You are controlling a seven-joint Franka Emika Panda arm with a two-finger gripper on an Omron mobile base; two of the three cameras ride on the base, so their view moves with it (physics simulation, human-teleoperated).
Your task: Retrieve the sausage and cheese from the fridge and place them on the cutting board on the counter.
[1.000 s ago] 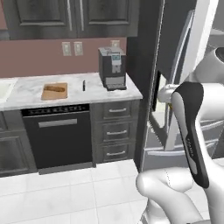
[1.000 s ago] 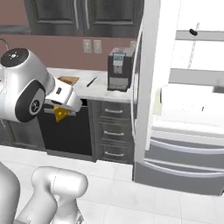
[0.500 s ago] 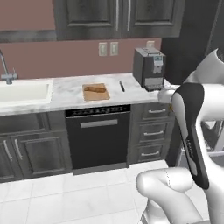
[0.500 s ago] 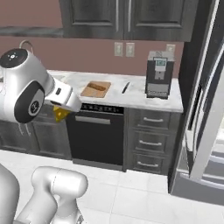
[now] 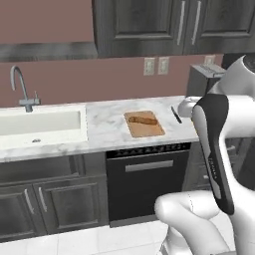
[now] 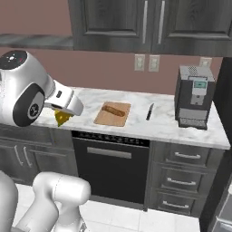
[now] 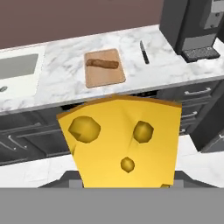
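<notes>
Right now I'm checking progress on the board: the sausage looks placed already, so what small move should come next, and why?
Probably carry the cheese forward over the counter toward the cutting board. The gripper holds it short of the counter's edge, and the sausage leaves bare board beside it.

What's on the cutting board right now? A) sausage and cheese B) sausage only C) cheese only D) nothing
B: the sausage lies alone on the cutting board, while the cheese is in the hand, short of the counter.
</notes>
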